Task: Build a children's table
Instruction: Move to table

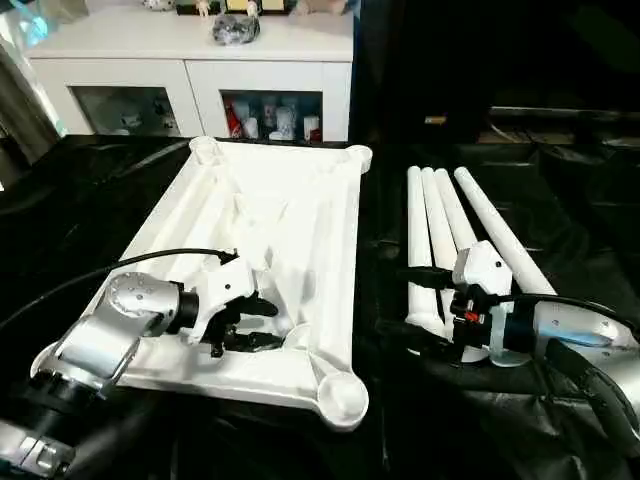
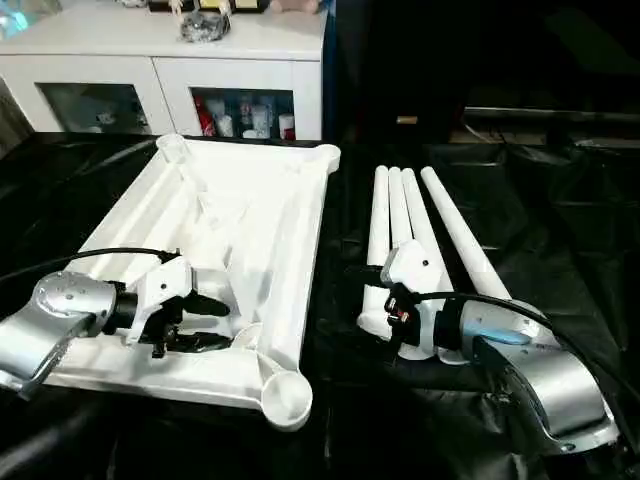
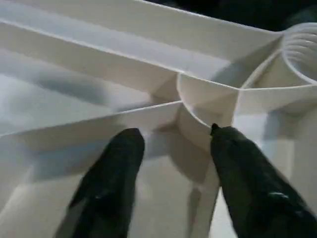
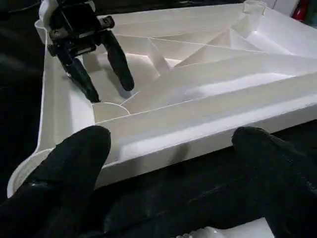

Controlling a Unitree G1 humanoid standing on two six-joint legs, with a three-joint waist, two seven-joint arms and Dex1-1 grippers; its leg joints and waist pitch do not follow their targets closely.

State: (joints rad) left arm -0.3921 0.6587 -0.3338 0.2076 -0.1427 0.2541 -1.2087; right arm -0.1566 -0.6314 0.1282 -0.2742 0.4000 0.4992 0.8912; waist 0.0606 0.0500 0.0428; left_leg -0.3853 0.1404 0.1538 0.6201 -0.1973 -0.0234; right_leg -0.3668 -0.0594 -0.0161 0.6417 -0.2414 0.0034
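No leg is fitted yet: the tabletop [image 1: 300,215] lies underside-up, four legs [image 1: 440,225] loose right, left claw [image 1: 240,325] and right claw [image 1: 415,300] spread, empty.

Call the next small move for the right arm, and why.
Probably lower the right gripper onto the nearest leg and close. Its fingers stand wide open, holding nothing, pointing past the leftmost of the four legs, over the gap beside the table top. The table top lies underside up with its corner sockets empty, and the left gripper is down among its ribs.
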